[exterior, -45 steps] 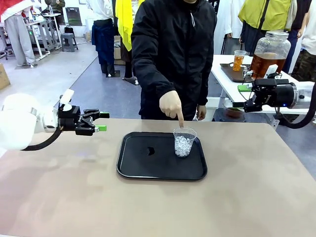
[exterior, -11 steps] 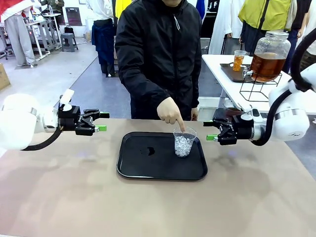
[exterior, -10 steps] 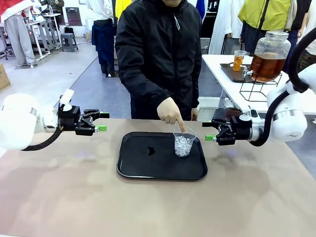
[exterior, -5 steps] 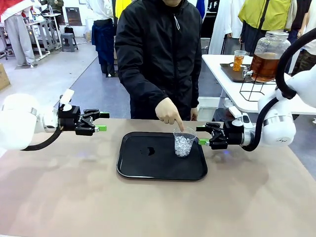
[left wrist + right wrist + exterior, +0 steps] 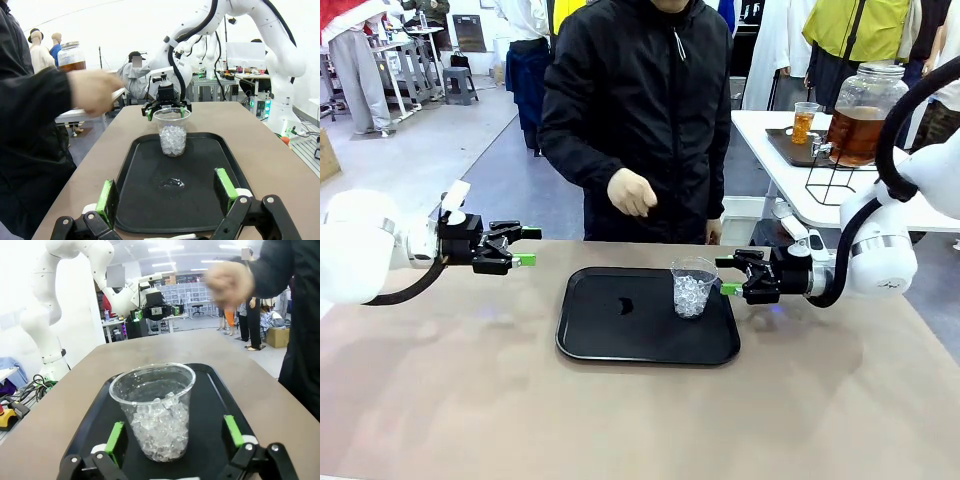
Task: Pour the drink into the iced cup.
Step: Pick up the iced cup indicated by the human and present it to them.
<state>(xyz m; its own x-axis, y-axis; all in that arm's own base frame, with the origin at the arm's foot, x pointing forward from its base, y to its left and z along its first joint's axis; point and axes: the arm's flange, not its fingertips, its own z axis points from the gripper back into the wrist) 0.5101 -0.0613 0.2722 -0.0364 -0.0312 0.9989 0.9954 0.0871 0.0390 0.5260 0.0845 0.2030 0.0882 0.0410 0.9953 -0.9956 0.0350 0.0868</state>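
Fingers (image 5: 232, 430) of the right gripper (image 5: 727, 276) spread wide, grasping nothing, tips just beside the iced cup (image 5: 693, 288) and lined up to straddle it; no contact visible; green pads, soft-looking, on black jointed links. Fingers (image 5: 107, 196) of the left gripper (image 5: 528, 247) likewise released and empty, hovering off the left edge of the black tray (image 5: 620, 340), well apart from the cup.

Likely risk one: clipping the cup wall with a fingertip on the way in, sliding or tipping it across the smooth tray; probably made worse by the small wet patch (image 5: 625, 306) near the tray's middle. Risk two: squeezing too hard; thin clear plastic, tapered, flexible by the look of it, apt to buckle and slip free, scattering the ice cubes (image 5: 160, 432); small white-clear lumps, piled to well above half height, loose. Risk three: crossing paths with the person's hand (image 5: 632, 192), loosely curled above the table's far edge.

Drink (image 5: 860, 130): translucent amber-brown, inside a large round glass jar (image 5: 868, 95) on the white side table (image 5: 790, 170) behind the right arm, well apart from the cup; small cup of orange liquid (image 5: 804, 122) just beside the jar; nothing pourable near either gripper, so judged early in the task.

Table (image 5: 470, 400): matte tan, flat.
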